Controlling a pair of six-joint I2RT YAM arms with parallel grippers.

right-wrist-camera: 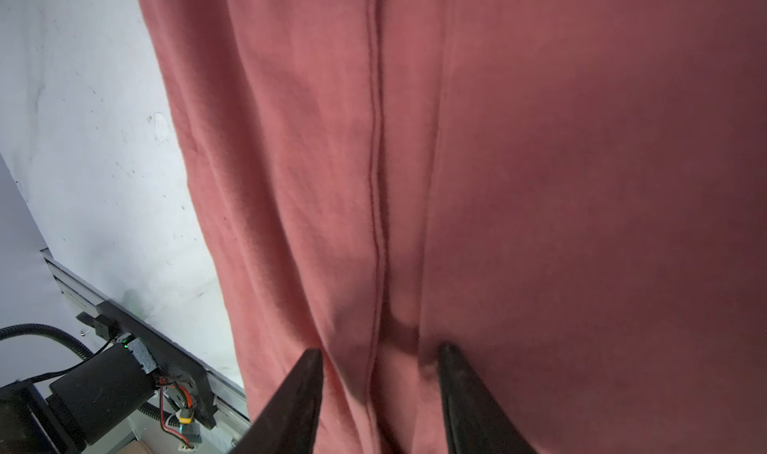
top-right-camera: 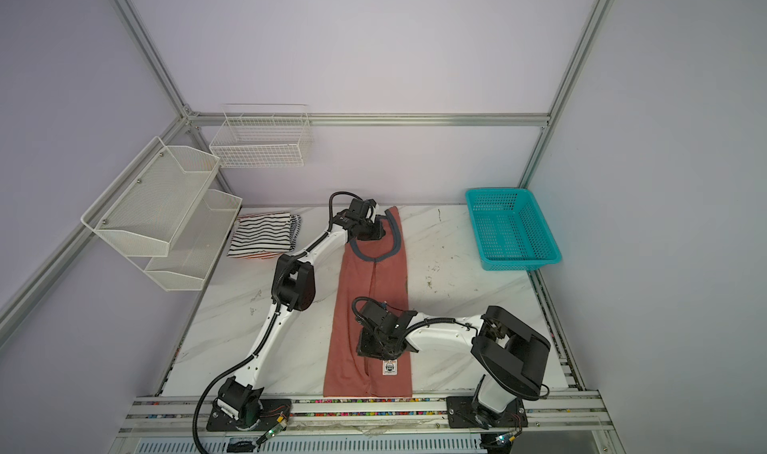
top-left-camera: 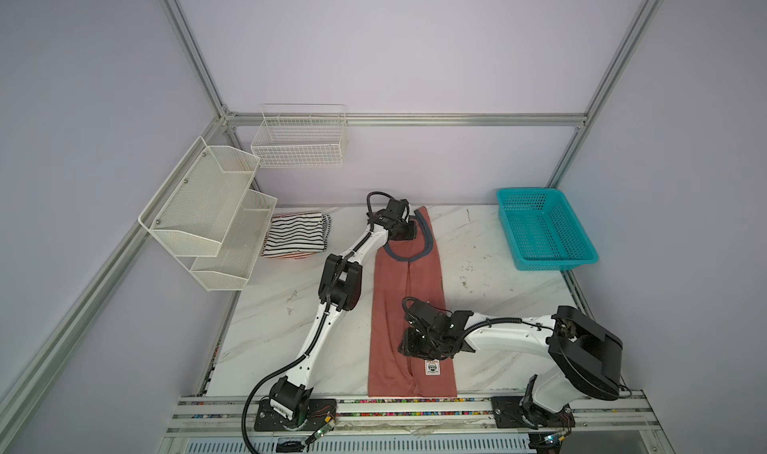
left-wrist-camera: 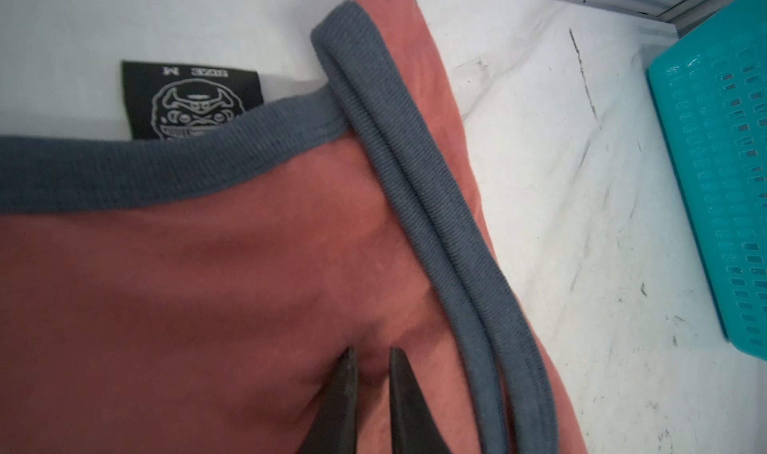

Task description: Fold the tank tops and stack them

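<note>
A salmon-red tank top (top-left-camera: 390,306) (top-right-camera: 352,298) lies as a long folded strip down the middle of the table, neckline at the far end. My left gripper (top-left-camera: 409,234) (left-wrist-camera: 371,354) is at that end beside the grey-blue trim (left-wrist-camera: 415,161), slightly open over the salmon cloth. My right gripper (top-left-camera: 409,346) (right-wrist-camera: 379,352) is near the hem, just above the printed emblem (top-left-camera: 432,367). It is open, its tips pressing the cloth either side of the lengthwise fold. Folded striped tank tops (top-left-camera: 296,234) are stacked at the far left, the black-and-white one on top.
A turquoise basket (top-left-camera: 543,228) (left-wrist-camera: 714,182) stands at the far right corner of the marble table (top-left-camera: 498,286). White mesh shelves (top-left-camera: 207,207) overhang the stack from the left wall. A wire basket (top-left-camera: 299,140) hangs on the back wall.
</note>
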